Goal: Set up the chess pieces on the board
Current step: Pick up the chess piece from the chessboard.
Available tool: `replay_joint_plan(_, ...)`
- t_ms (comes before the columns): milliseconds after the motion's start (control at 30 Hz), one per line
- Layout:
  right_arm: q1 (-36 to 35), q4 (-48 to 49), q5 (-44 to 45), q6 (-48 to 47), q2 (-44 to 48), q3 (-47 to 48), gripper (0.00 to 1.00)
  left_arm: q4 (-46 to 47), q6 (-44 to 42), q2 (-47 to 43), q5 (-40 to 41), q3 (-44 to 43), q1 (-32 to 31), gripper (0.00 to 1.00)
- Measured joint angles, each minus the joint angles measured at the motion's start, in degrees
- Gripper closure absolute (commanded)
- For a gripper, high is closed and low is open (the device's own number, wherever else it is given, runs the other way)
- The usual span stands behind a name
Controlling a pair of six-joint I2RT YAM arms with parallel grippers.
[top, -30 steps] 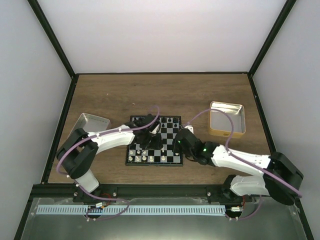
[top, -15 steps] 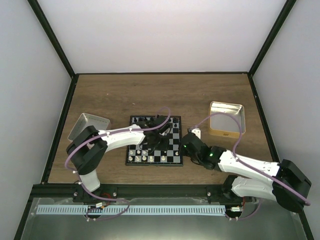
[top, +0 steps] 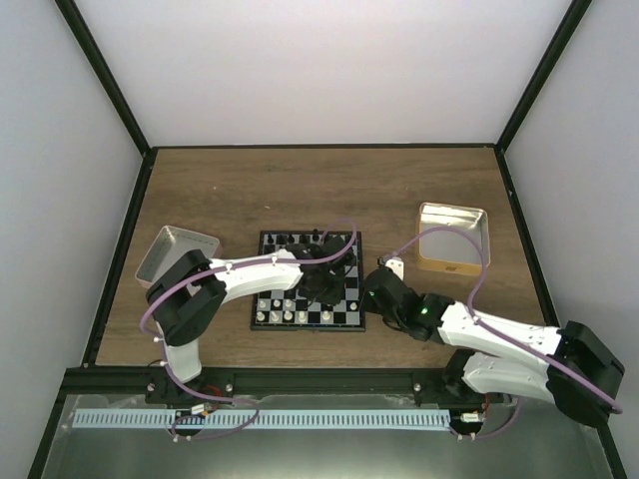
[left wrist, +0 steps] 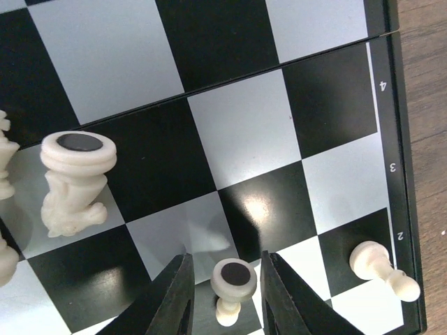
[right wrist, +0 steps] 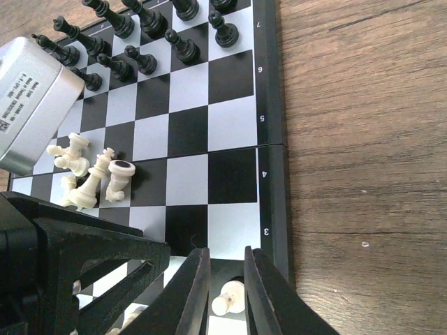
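The left tool straddles a tilted cream pawn towards the near right corner of the board, which lies mid-bench, while the right tool brackets a second cream pawn standing in that corner, but whether either tool is clenched I cannot tell.

board centre hidden under left arm, white pieces cut off at left edge
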State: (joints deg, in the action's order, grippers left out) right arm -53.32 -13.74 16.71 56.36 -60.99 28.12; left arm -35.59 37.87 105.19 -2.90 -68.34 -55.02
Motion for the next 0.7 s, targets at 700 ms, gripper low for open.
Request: replay_joint_plan(700, 0.1, 0.0, 0.3, 0.1, 3.5, -1.5, 0.83, -6.9, -2.4, 3.5, 4.6, -5.2, -1.5, 0.77)
